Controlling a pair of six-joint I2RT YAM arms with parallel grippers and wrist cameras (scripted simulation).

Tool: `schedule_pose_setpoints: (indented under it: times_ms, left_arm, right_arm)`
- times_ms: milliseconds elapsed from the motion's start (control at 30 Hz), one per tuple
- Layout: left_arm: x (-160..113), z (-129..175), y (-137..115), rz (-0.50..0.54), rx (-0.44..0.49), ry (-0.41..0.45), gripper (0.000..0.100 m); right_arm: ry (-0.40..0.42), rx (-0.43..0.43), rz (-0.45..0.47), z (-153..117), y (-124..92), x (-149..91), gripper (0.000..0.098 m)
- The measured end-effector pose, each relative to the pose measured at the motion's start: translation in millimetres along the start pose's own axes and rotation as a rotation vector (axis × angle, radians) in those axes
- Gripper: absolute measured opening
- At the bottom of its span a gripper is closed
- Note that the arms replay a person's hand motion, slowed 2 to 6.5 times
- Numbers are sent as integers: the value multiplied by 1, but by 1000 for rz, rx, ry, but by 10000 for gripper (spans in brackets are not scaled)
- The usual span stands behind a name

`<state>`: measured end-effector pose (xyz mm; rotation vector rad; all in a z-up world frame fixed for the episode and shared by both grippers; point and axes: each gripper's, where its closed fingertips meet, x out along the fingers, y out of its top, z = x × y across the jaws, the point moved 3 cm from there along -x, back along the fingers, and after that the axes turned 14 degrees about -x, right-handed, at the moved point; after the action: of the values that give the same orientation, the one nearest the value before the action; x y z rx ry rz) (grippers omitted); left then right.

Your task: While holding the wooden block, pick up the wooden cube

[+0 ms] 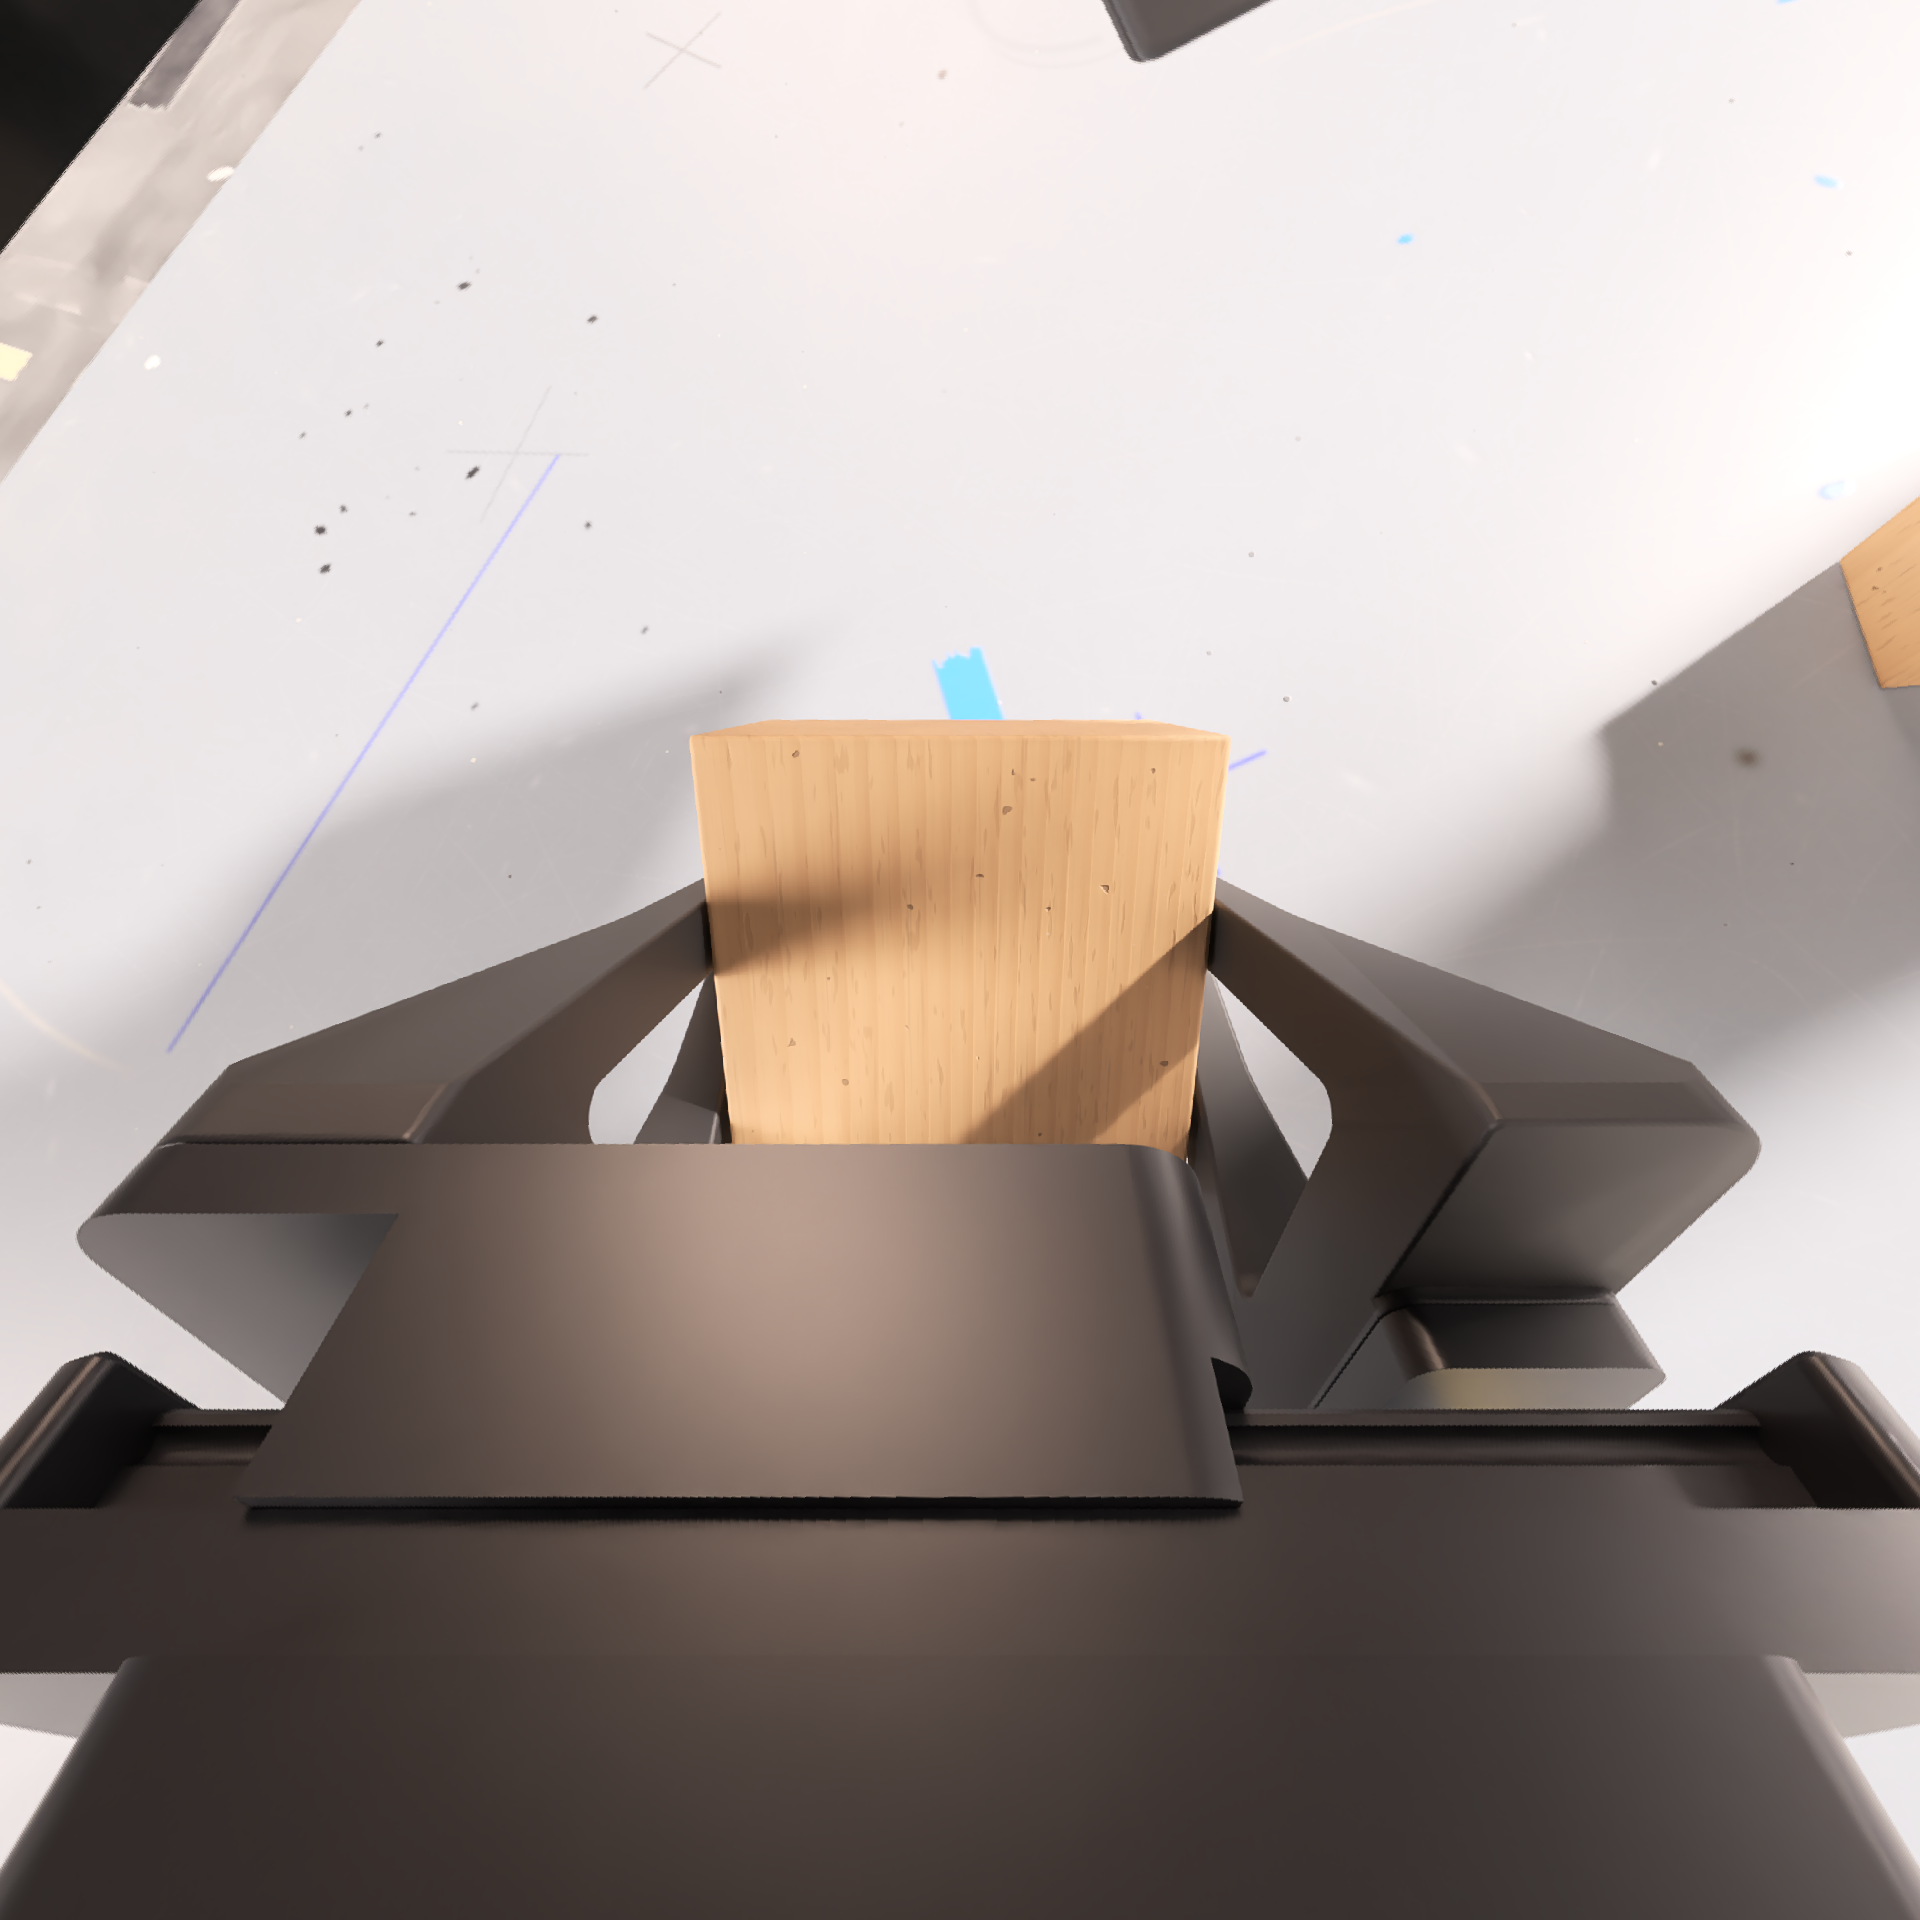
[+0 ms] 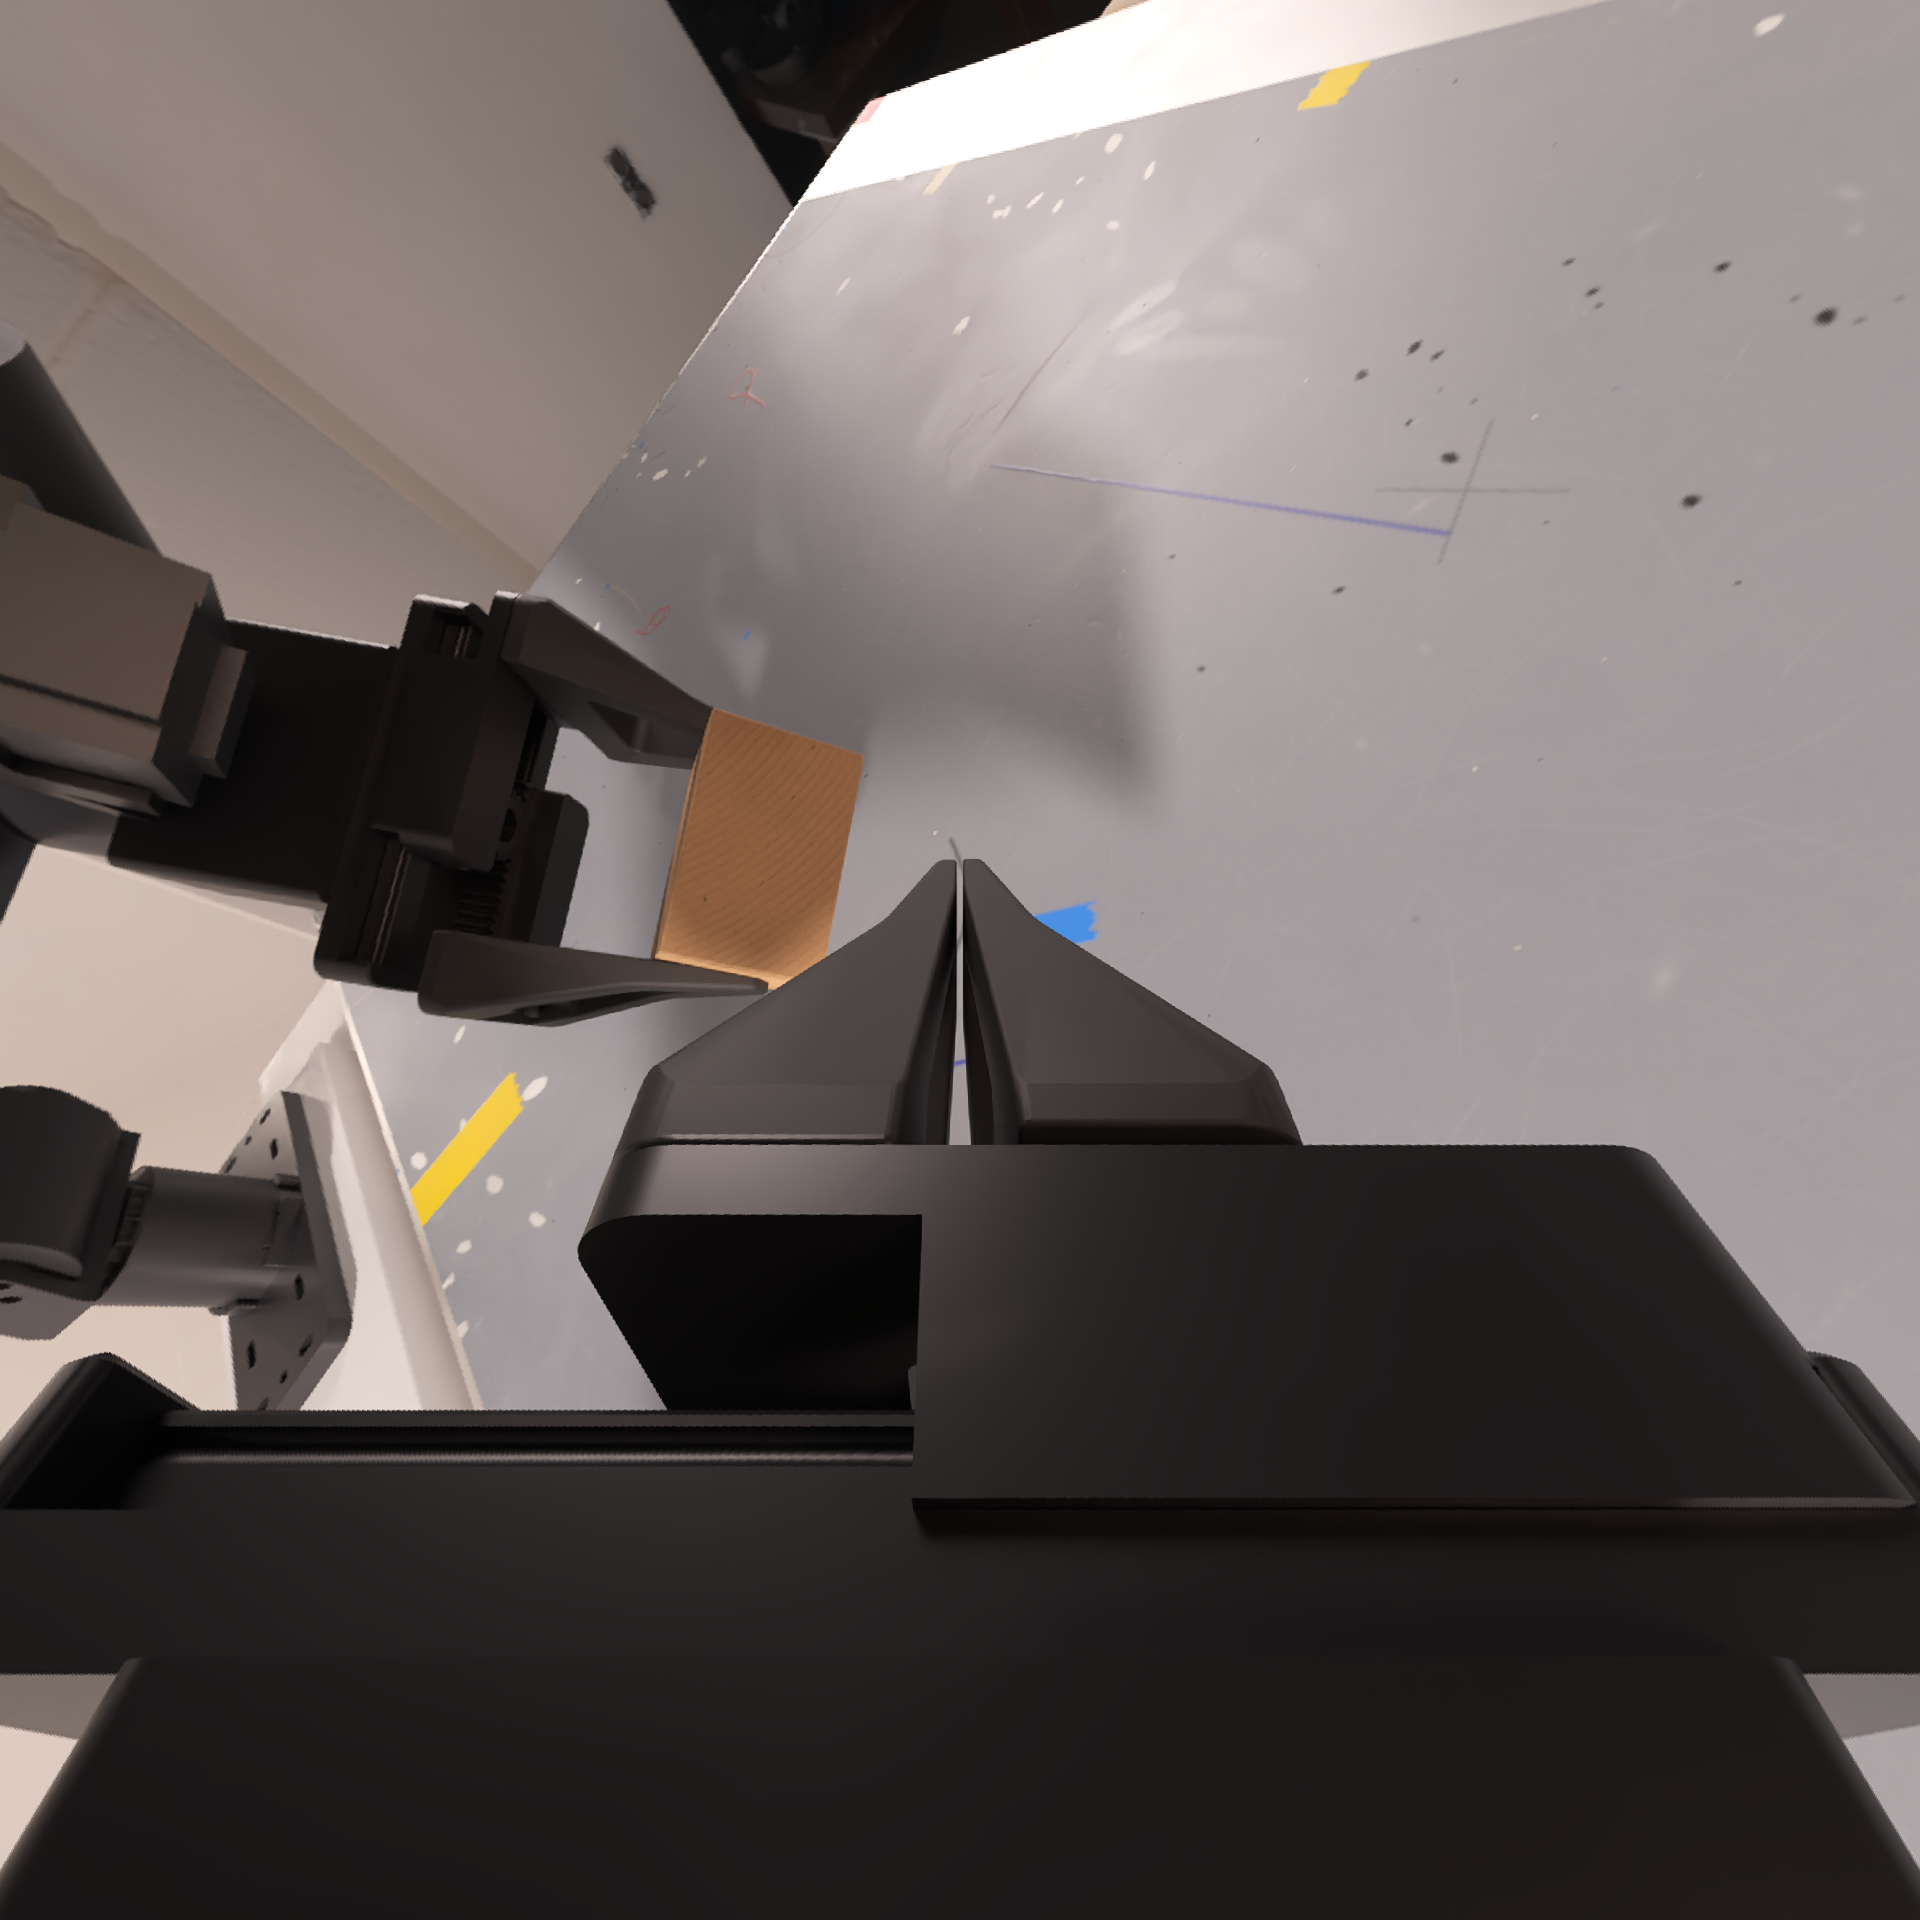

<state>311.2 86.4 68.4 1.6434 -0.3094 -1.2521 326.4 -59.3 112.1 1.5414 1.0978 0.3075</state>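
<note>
My left gripper (image 1: 961,914) is shut on a light wooden block (image 1: 956,935), its two dark fingers pressing the block's left and right sides. The right wrist view shows the same gripper (image 2: 738,857) holding the block (image 2: 758,842) over the white table. A second wooden piece, the cube (image 1: 1886,613), shows only as a corner at the right edge of the left wrist view. It is not in the right wrist view. My right gripper (image 2: 958,868) is shut and empty, with its fingertips together, just right of the held block.
The white speckled table (image 1: 1039,364) carries pen lines, a blue tape scrap (image 1: 966,686) and yellow tape strips (image 2: 468,1148). The table's edge (image 1: 94,260) runs along the upper left. The left arm's mount (image 2: 281,1247) stands at the table's side. A dark part (image 1: 1184,21) shows at the top.
</note>
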Motion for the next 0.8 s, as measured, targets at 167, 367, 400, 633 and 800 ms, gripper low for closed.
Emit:
schedule_pose_setpoints:
  times_ms: [167, 367, 400, 633, 800]
  left_arm:
    - [-1, 1, -1, 0, -8, -11, 630]
    - [-2, 0, -1, 5, -20, -16, 629]
    - [-2, 0, -1, 5, -20, -16, 629]
    - [-2, 0, -1, 3, -16, -15, 629]
    - [-1, 3, -1, -4, -4, -15, 629]
  right_arm:
    - [18, 26, 4, -2, -8, -6, 10]
    - [-41, -14, -4, -4, -6, -19, 41]
    - [-54, -26, -5, -4, -4, -22, 50]
    - [-115, -91, 18, -8, 8, -34, 76]
    - [-136, -122, -2, -11, 9, -41, 139]
